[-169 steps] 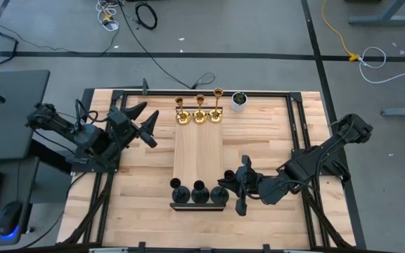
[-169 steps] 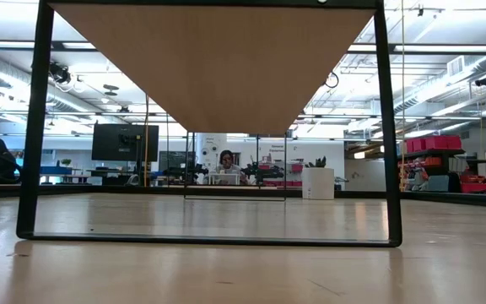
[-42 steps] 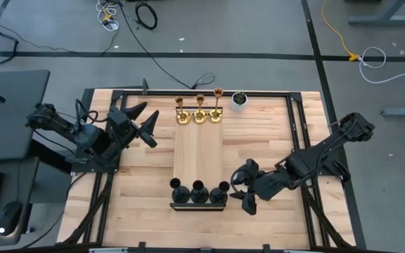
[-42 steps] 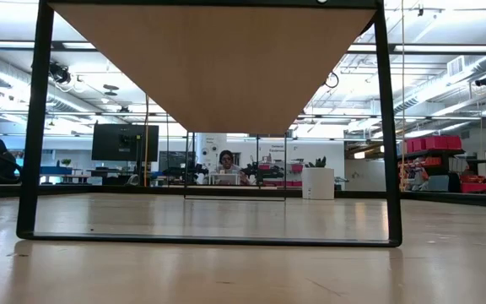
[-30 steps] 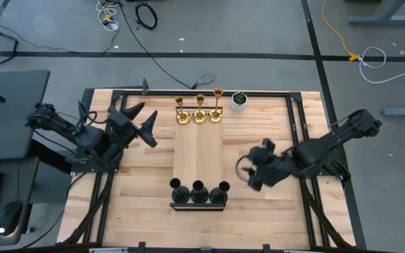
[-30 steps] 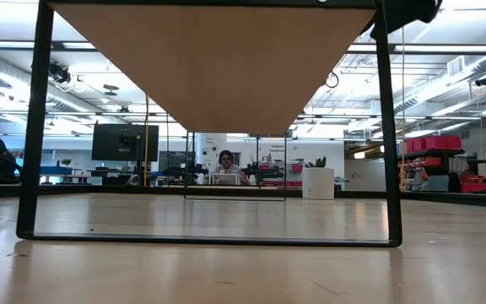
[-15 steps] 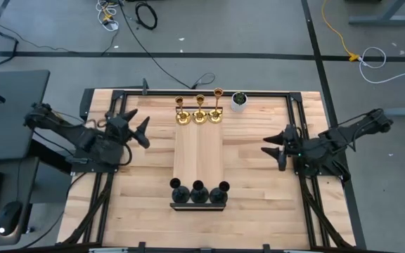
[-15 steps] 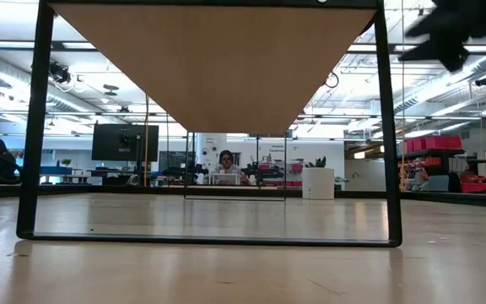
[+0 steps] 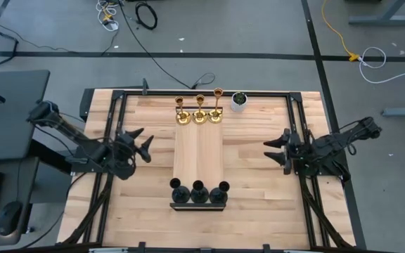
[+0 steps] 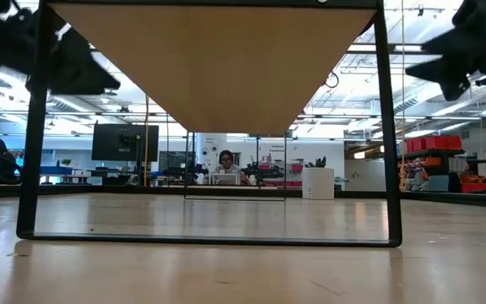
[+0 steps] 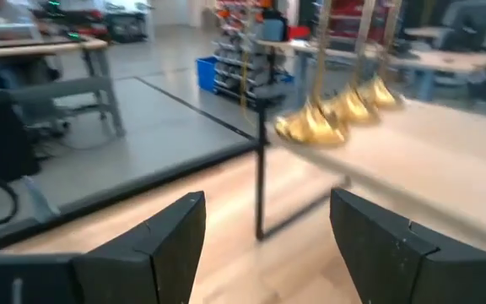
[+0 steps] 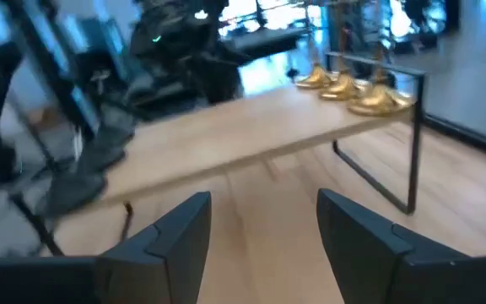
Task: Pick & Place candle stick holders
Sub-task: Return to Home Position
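while both arms hang out at the table's sides, shelf [image 9: 197, 158]: a long wooden board on a thin black frame, running down the middle of the table [image 9: 259, 204].
gold candle stick holders [image 9: 200, 116]: three in a row across the shelf's far end, upright and close side by side; both wrist views catch them as a blurred brass cluster.
black candle stick holders [image 9: 198, 191]: three in a row across the shelf's near end, upright, almost touching one another, lined up opposite the gold row.
white pot [image 9: 238, 101]: on the table just beside the gold row, off the board, toward the right arm's side.
left gripper [image 9: 143, 139]: above the table left of the shelf, well apart from it, pointing toward the board; its fingers [image 11: 154, 245] are spread wide and empty.
right gripper [image 9: 271, 150]: above the table right of the shelf, well apart from it, pointing toward the board; its jaws are spread and hold nothing.
low view: the shelf's underside and frame legs fill the middle; the two grippers show as dark shapes in the upper corners, raised off the tabletop.
room: a person [image 10: 226, 159] sits far behind the table.
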### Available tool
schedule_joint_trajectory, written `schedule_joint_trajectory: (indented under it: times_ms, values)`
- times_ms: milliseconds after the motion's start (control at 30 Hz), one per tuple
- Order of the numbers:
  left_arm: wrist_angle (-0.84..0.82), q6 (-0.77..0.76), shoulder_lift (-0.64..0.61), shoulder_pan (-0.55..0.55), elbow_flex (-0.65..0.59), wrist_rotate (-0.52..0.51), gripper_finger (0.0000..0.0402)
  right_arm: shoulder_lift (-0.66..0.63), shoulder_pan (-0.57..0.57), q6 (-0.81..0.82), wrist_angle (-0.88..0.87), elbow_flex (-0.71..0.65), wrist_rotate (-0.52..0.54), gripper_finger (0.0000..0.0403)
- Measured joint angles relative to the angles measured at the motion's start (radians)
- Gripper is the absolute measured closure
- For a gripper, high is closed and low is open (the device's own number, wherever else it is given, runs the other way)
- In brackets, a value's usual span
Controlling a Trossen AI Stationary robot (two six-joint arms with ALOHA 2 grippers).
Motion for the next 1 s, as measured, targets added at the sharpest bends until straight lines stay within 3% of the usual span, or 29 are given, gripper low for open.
schedule_joint_trajectory:
  times_ms: [100,200,300,400,567,667,1000]
  values:
    - [0.064,0.002,0.001,-0.034,-0.072,0.025,0.0149,0.003,0.0,-0.097,0.006,-0.032,0.004,0.0185]
    - [0.156,0.003,0.0,-0.069,-0.154,-0.027,0.0149,0.004,0.0,-0.154,0.056,-0.086,0.066,0.0185]
    - [0.253,0.003,0.0,-0.089,-0.243,-0.079,0.0149,0.005,0.0,-0.226,0.197,-0.179,0.036,0.0185]
    - [0.316,-0.022,-0.001,-0.092,-0.314,-0.065,0.0149,0.012,0.0,-0.275,0.288,-0.204,0.032,0.0185]
    - [0.335,-0.165,0.0,-0.091,-0.338,0.058,0.0149,0.014,-0.001,-0.197,0.285,-0.204,0.282,0.0185]
    - [0.357,-0.171,0.0,-0.091,-0.338,0.161,0.0149,0.014,-0.001,-0.196,0.288,-0.204,0.349,0.0185]
    - [0.421,-0.172,0.0,-0.091,-0.338,0.432,0.0149,0.013,-0.001,-0.202,0.287,-0.204,0.258,0.0185]
